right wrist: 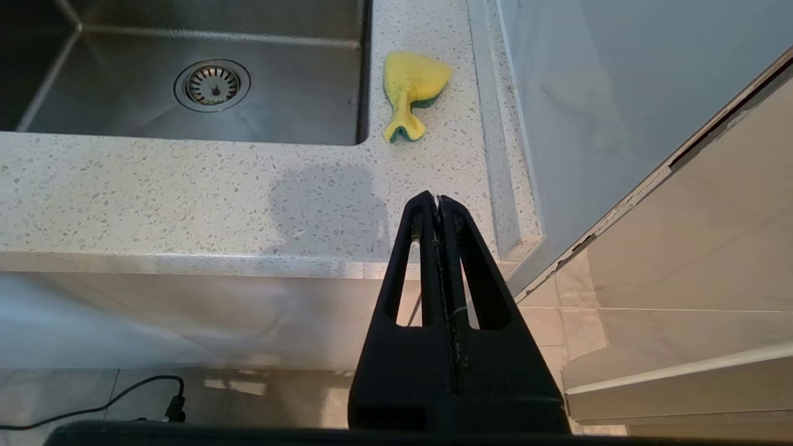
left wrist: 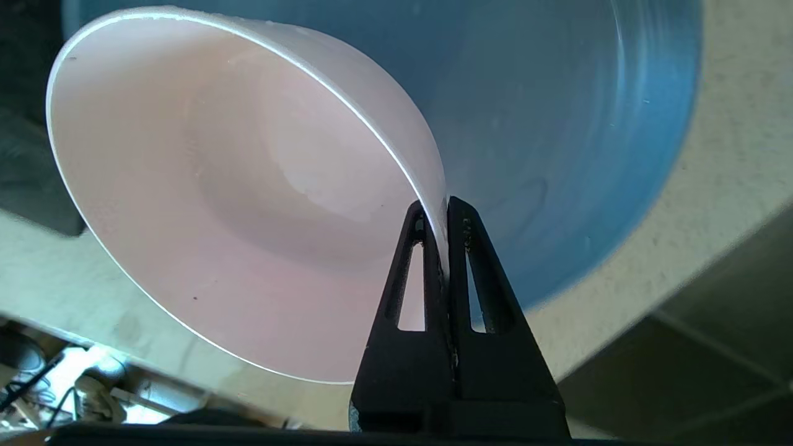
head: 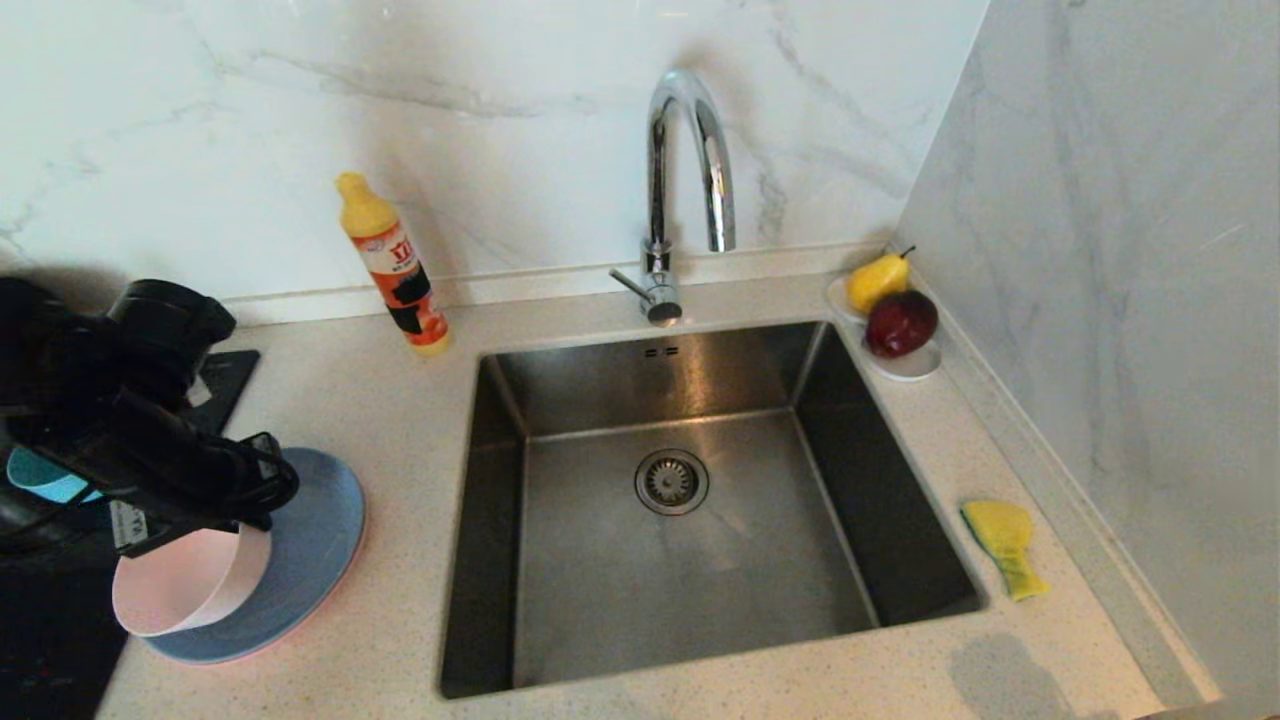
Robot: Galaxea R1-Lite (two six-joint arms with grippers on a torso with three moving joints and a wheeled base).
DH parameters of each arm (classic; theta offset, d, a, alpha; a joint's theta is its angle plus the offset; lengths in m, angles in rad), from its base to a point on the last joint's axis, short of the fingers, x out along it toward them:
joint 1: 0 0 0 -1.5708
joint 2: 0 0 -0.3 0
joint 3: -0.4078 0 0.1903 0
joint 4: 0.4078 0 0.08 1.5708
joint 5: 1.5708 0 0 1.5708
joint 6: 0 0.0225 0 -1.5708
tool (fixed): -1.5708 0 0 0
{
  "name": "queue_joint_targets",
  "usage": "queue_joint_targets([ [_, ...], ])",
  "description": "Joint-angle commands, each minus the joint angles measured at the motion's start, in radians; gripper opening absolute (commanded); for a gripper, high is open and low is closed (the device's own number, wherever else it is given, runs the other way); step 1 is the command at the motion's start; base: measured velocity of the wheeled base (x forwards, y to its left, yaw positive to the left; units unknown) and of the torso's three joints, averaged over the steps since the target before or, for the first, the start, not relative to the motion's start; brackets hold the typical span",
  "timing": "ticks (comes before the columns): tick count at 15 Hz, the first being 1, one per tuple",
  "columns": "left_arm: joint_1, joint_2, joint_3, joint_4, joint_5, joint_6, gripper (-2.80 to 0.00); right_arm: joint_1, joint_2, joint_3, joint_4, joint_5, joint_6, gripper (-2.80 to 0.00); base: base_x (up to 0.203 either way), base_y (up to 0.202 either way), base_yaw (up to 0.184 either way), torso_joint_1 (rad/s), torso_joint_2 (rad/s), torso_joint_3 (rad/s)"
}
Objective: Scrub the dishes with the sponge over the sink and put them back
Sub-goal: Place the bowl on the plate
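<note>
Pinching pink bowl (left wrist: 235,210) rim (wrist-only) — left gripper (left wrist: 438,214)

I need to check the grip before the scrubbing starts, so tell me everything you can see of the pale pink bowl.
The pale pink bowl is a smooth, matte, plastic-looking round bowl with a thin whitish rim and an empty, clean-looking inside. It is tilted, its opening facing up. The left gripper is shut on its rim, one finger inside, one outside. It hangs over the large blue plate left of the steel sink; whether it touches the plate cannot be told.
</note>
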Motion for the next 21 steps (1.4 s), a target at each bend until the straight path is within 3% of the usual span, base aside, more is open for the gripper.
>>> queue_joint_targets([
  [1, -0.001, 0.054, -0.012, -0.019, 0.007, -0.008, -2.80, 0.000, 0.001, 0.000, 0.000, 0.000, -0.001, -2.80, 0.000, 0.000, 0.000, 0.000, 0.00, 0.000],
  [16, -0.001, 0.031, -0.047, -0.025, -0.019, -0.015, -2.80, -0.001, 0.001, 0.000, 0.000, 0.000, -0.001, -2.80, 0.000, 0.000, 0.000, 0.000, 0.00, 0.000],
  [17, -0.001, 0.028, -0.045, -0.025, -0.019, -0.015, 0.00, 0.000, 0.001, 0.000, 0.000, 0.000, -0.001, -2.80, 0.000, 0.000, 0.000, 0.000, 0.00, 0.000],
  [21, -0.001, 0.002, -0.065, -0.030, -0.027, -0.022, 0.00, 0.000, 0.001, 0.000, 0.000, 0.000, -0.001, -2.80, 0.000, 0.000, 0.000, 0.000, 0.00, 0.000],
])
